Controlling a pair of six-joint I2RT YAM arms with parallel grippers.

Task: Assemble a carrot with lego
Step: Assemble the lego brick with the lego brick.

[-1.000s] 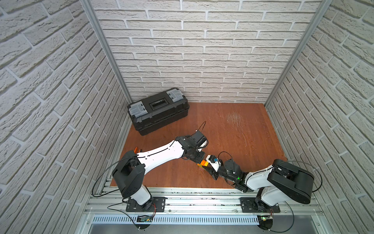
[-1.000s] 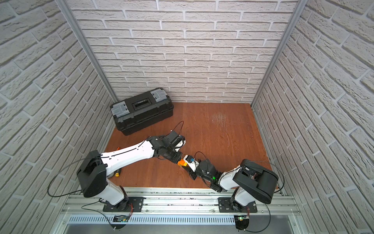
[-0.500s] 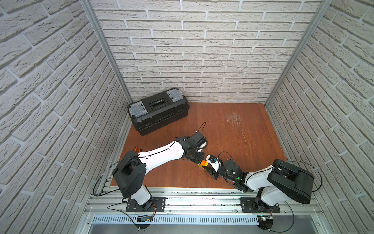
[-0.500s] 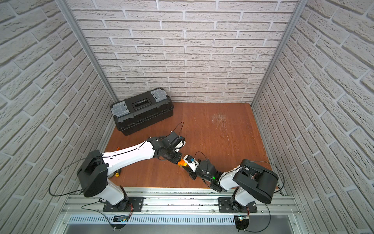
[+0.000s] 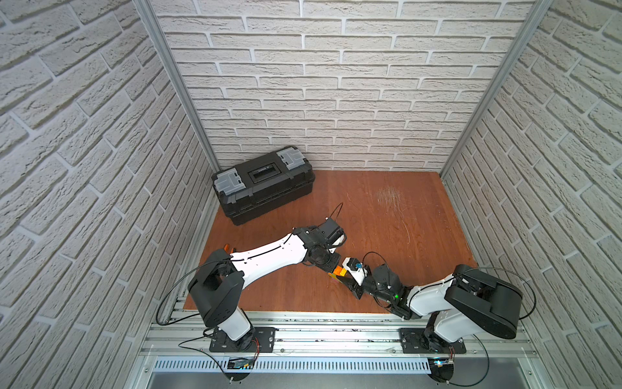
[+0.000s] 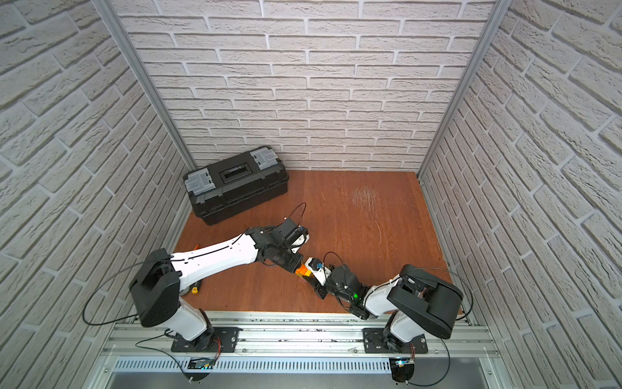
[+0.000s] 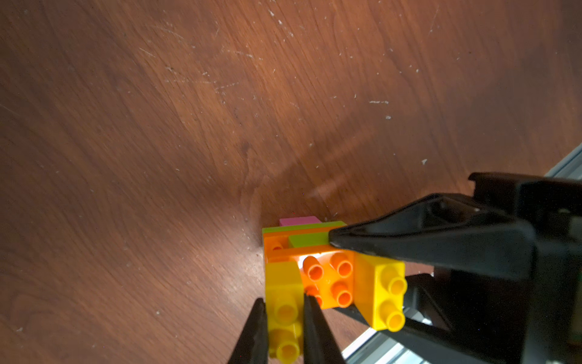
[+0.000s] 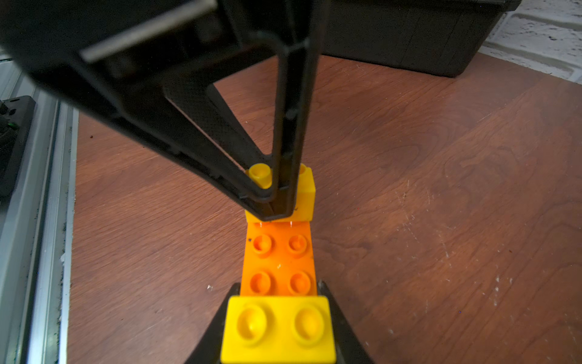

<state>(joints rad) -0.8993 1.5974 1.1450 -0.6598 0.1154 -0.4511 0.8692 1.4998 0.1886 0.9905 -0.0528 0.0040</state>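
The carrot (image 7: 327,280) stands upright near the front edge of the table (image 7: 157,126), between the two arms, with its pink end (image 7: 299,221) down and its studs facing up. The left gripper (image 7: 283,302) reaches it from above and is closed across the narrow width of a yellow brick (image 7: 283,280) at one end of the top orange brick (image 8: 278,261). The right gripper (image 8: 278,285) comes in low from the opposite side. Its fingers are clamped on the sides of the stack, just under the second yellow brick (image 8: 277,327).

The top orange brick's long axis runs straight from one gripper to the other, with a yellow brick at each end, while the stack itself rises vertically. The held yellow brick therefore lies directly between the left fingers. Any seating push, I judge, must go straight down the stack while the right gripper braces it. A sideways pull would lever against that hold.

The left fingers cover the joint under the yellow brick, so I cannot tell whether it is pressed fully home. Nor can I tell whether the pink end touches the wood. The lower layers show only as slivers of green and orange, and in both top views the wrists hide most of the stack.
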